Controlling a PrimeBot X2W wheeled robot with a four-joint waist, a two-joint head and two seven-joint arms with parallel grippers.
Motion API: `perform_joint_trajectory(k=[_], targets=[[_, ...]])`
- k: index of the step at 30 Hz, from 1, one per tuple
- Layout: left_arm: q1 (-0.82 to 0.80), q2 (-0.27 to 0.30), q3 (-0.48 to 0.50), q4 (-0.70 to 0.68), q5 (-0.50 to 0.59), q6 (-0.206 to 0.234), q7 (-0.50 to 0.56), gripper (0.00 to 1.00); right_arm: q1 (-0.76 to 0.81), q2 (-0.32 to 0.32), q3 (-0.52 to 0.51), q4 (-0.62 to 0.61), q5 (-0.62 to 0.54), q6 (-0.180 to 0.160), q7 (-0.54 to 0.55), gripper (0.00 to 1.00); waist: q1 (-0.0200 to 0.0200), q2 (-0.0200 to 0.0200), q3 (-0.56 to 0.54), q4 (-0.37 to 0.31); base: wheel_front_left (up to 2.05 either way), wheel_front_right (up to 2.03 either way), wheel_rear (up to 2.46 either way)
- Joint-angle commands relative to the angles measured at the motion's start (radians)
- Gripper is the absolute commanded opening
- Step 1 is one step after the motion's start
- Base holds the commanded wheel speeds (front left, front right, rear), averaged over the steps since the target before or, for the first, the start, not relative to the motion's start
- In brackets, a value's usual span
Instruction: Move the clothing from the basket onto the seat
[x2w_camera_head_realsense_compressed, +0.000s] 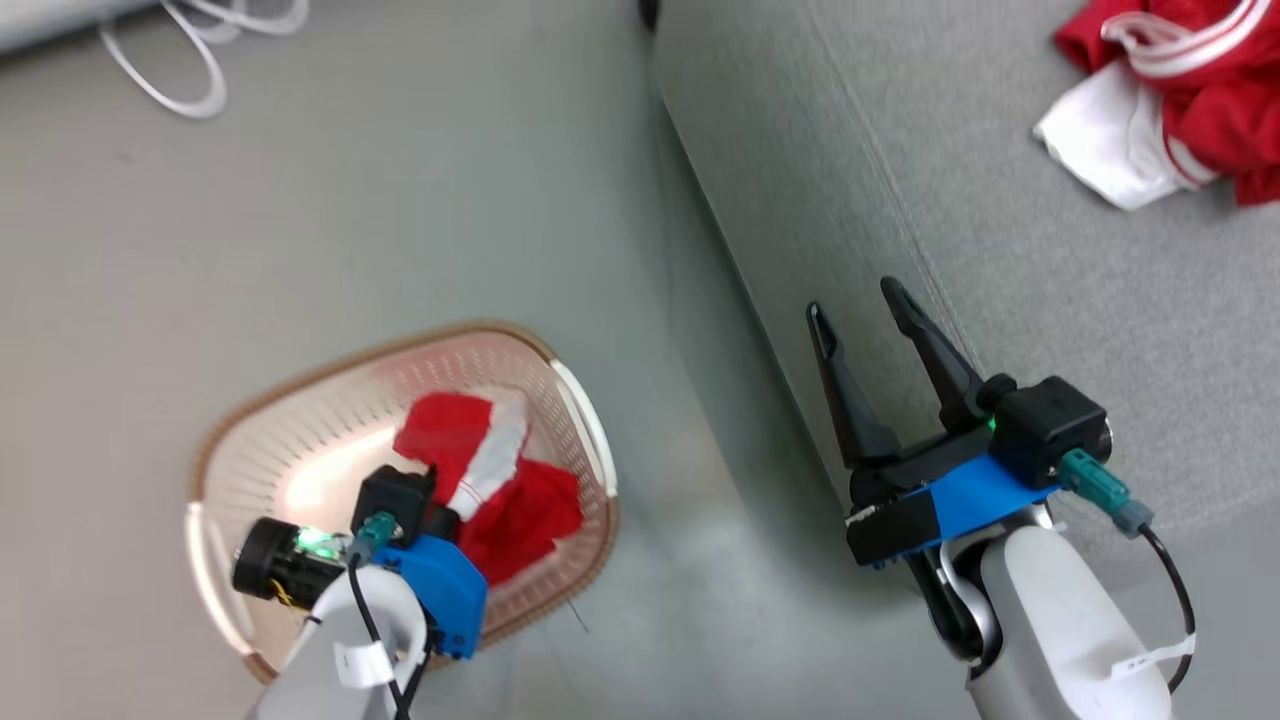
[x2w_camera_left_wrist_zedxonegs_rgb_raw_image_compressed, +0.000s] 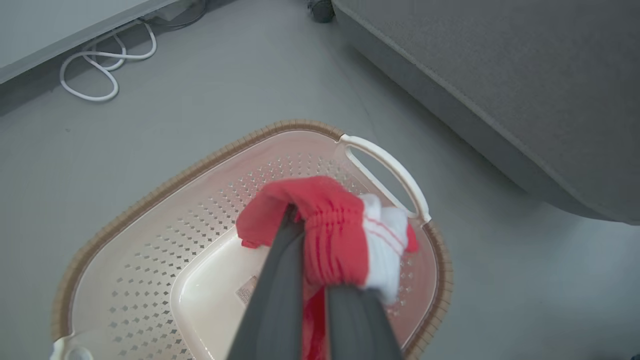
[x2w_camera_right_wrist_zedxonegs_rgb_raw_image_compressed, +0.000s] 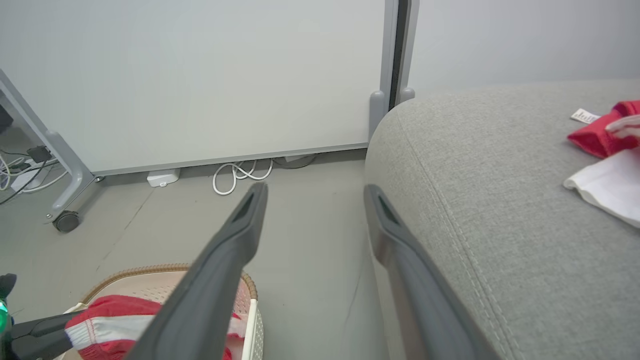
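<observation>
One red and white garment (x2w_camera_left_wrist_zedxonegs_rgb_raw_image_compressed: 330, 235) hangs bunched above the floor of the cream basket (x2w_camera_left_wrist_zedxonegs_rgb_raw_image_compressed: 150, 215), with my left gripper (x2w_camera_left_wrist_zedxonegs_rgb_raw_image_compressed: 320, 240) shut on it. From the head view the same garment (x2w_camera_head_realsense_compressed: 490, 480) sits inside the basket (x2w_camera_head_realsense_compressed: 250, 420), and my left gripper (x2w_camera_head_realsense_compressed: 445, 505) reaches in from the lower side. A second red garment with white panels (x2w_camera_head_realsense_compressed: 1170, 90) lies on the grey seat (x2w_camera_head_realsense_compressed: 1050, 300). Over the seat's front edge my right gripper (x2w_camera_head_realsense_compressed: 860, 300) stands open, holding nothing. In the right wrist view the open gripper (x2w_camera_right_wrist_zedxonegs_rgb_raw_image_compressed: 315, 190) points along the seat (x2w_camera_right_wrist_zedxonegs_rgb_raw_image_compressed: 475, 175) toward the wall.
A coiled white cable (x2w_camera_head_realsense_compressed: 180, 60) lies on the grey floor by the wall. A wheeled stand's leg and caster (x2w_camera_right_wrist_zedxonegs_rgb_raw_image_compressed: 65, 220) stand at the left. A strip of floor (x2w_camera_head_realsense_compressed: 680, 500) separates basket and seat.
</observation>
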Motion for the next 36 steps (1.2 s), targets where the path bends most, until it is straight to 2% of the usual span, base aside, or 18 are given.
perform_joint_trajectory(k=[1,13,23,29,36], targets=[[0.025,-0.010,0.007,-0.015,-0.003,-0.009,-0.005,0.00,0.025,0.000,-0.004,0.010,-0.005,0.000,0.004,1.00,0.0002,0.0000,-0.112,0.062,0.00,0.00,0.00],[0.088,-0.069,-0.026,-0.119,0.039,-0.042,-0.005,0.00,0.160,0.000,-0.045,0.013,-0.024,0.000,0.060,1.00,0.0002,0.0000,-0.329,0.174,0.00,0.00,0.00],[0.052,-0.084,-0.036,-0.221,0.061,-0.061,-0.005,0.00,0.229,0.000,-0.044,-0.027,-0.021,0.000,0.104,1.00,0.0002,0.0000,-0.417,0.234,0.00,0.00,0.00],[-0.004,-0.095,-0.046,-0.226,0.033,-0.073,-0.005,0.00,0.254,0.000,-0.048,-0.043,-0.025,0.000,0.122,1.00,0.0002,0.0000,-0.445,0.255,0.00,0.00,0.00],[-0.108,-0.110,-0.130,-0.181,-0.072,-0.076,0.022,0.00,0.263,0.000,-0.030,-0.052,-0.017,0.000,0.138,1.00,0.0002,0.0000,-0.460,0.261,0.00,0.00,0.00]])
